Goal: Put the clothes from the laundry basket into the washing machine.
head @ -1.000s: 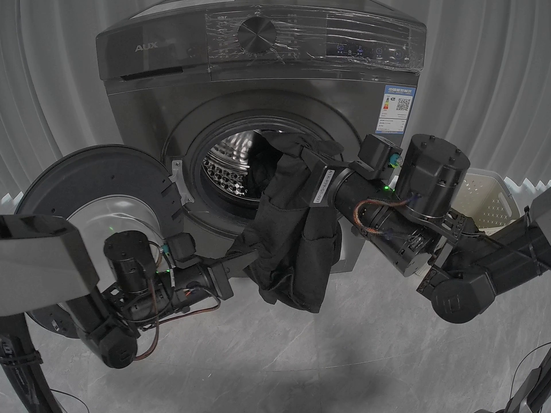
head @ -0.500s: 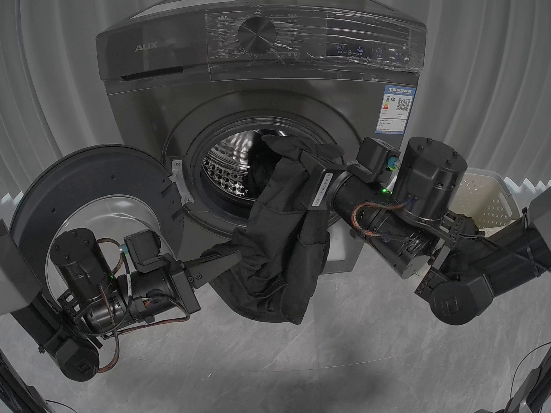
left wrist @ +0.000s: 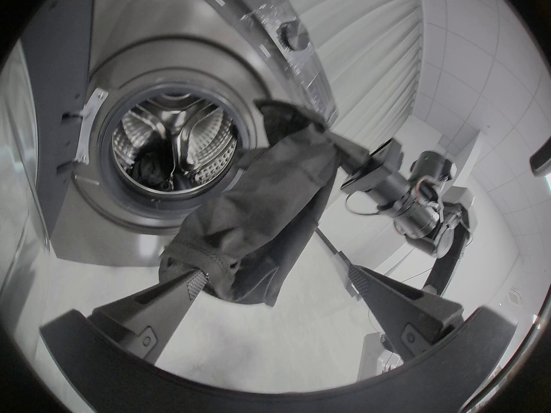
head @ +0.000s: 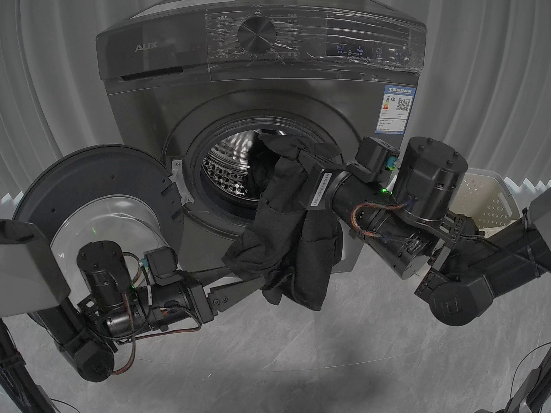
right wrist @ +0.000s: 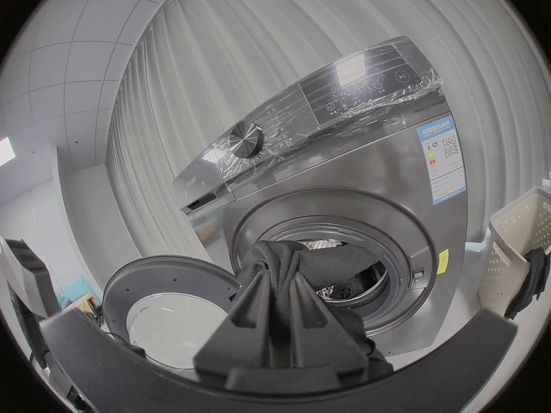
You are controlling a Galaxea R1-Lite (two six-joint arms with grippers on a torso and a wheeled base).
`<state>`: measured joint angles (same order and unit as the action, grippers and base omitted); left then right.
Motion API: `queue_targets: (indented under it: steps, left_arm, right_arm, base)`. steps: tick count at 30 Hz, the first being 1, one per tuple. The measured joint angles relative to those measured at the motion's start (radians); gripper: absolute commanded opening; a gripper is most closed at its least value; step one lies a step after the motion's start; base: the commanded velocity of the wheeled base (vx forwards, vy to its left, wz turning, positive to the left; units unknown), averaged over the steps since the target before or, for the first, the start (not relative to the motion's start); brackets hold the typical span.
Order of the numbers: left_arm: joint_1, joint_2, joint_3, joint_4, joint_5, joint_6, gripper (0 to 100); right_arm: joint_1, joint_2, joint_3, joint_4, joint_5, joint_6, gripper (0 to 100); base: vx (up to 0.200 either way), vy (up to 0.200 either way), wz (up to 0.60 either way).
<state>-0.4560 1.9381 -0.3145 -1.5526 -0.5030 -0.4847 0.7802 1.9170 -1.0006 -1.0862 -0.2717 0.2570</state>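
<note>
Left hand (left wrist: pixel 274 273) farther under garment (left wrist: pixel 258 202), wide

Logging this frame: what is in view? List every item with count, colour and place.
washing machine: 1, dark grey, centre, facing the robot
door: 1, dark grey with a glass centre, swung open to the robot's left
drum: 1, silver, behind the open porthole
dark clothing: 1 heap, inside the drum
black garment: 1, hanging at the porthole's mouth
laundry basket: 1, white, right of the machine
dark item: 1, over the basket's rim
curtain: white, behind
floor: grey
right gripper: shut on the garment's top
left gripper: open, one fingertip at the garment's lower hem
</note>
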Motion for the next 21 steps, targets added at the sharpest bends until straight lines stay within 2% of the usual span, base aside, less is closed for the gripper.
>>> queue_targets:
  steps: [2,8,13,21]
  left_arm:
    - [0.002,0.041,-0.006,0.0,0.003,0.012,100]
    - [0.04,0.145,-0.056,0.0,0.017,0.093,100]
    - [0.081,0.197,-0.121,0.0,0.018,0.103,100]
    - [0.103,0.277,-0.236,0.001,0.0,0.098,100]
  right_arm:
    - [0.0,-0.002,0.001,-0.003,0.004,0.0,0]
    - [0.001,-0.014,0.027,-0.007,0.012,-0.001,0]
    - [0.002,-0.021,0.034,-0.009,0.017,0.0,0]
    - [0.011,-0.023,0.036,-0.026,0.023,-0.002,0]
  base:
    - [0.0,0.0,0.0]
    - [0.0,0.0,0.0]
    - [0.0,0.0,0.0]
    - [0.0,0.0,0.0]
